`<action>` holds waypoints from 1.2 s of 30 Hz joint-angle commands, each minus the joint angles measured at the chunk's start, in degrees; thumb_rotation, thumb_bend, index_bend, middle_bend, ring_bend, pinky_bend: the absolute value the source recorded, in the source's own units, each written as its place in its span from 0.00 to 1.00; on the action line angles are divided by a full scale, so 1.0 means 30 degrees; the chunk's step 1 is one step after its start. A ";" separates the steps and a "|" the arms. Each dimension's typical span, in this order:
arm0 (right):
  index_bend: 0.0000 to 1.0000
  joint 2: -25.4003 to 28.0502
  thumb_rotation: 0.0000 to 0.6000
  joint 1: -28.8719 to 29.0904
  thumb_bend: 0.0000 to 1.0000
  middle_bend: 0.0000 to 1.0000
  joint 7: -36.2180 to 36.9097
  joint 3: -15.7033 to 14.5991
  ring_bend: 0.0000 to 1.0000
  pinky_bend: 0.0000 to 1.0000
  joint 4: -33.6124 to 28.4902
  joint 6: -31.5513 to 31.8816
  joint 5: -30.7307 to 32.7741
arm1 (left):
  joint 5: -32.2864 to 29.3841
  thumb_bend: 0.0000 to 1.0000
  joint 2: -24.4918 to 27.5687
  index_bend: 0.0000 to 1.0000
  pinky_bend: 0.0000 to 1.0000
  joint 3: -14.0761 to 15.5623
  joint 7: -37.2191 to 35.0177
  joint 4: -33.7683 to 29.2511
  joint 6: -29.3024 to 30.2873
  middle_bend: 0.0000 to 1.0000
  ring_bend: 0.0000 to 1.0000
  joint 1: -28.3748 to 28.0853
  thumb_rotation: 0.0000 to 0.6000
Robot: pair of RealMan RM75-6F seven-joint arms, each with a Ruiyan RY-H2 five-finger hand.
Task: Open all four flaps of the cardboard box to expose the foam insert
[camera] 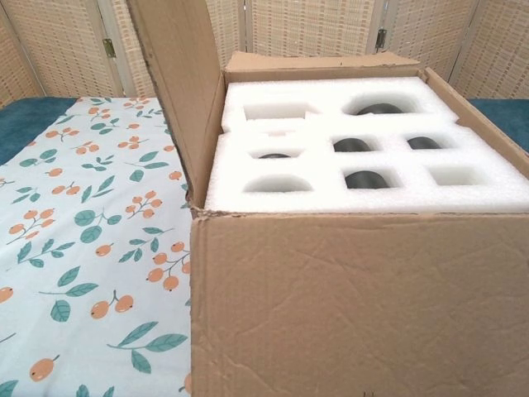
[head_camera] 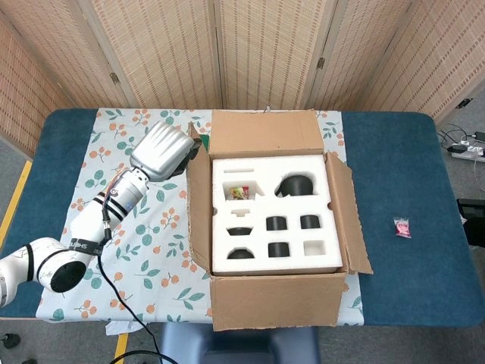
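Cardboard box sits at the near edge of the table, partly on the floral cloth. From the head camera I see all four flaps turned away from the opening: the far flap lies back flat, the right flap leans outward, the near flap hangs down the front, and the left flap stands tilted outward. The white foam insert is exposed, with dark round items in several of its cutouts and a small colourful packet in one. My left hand is at the top far corner of the left flap, back of the hand toward the camera; I cannot tell whether the fingers grip the cardboard edge or just press it. A small pink item lies on the blue table, well apart to the right.

From the chest camera, the left flap rises steeply beside the foam insert, leaning over the cloth. Neither hand shows here.
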 commanded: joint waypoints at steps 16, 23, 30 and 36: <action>0.10 0.0101 0.39 -0.0394 0.58 0.00 -0.1135 0.0322 0.00 0.00 -0.0634 0.0411 0.0566 | -0.0460 0.87 0.1644 0.47 0.94 0.0869 -0.1270 0.0277 0.0883 0.93 0.88 0.3311 1.00; 0.10 0.0377 0.40 -0.0046 0.58 0.00 -0.3586 0.0512 0.00 0.00 -0.1946 -0.0009 0.0764 | 0.0481 0.70 0.3242 0.12 0.22 0.1840 -0.1024 -0.2507 0.3952 0.25 0.17 0.6311 1.00; 0.09 0.0428 0.40 0.0086 0.58 0.00 -0.9236 0.1253 0.00 0.00 -0.4451 0.0549 0.1888 | 0.5047 0.67 0.1567 0.10 0.03 0.3791 -0.2284 -0.3473 1.1530 0.15 0.06 1.2331 1.00; 0.08 -0.0551 0.40 0.0264 0.58 0.00 -1.2684 0.1541 0.00 0.00 -0.5641 0.0670 0.2643 | 0.7634 0.67 -0.2122 0.09 0.00 0.5031 -0.5167 0.0746 1.5922 0.15 0.06 1.7181 1.00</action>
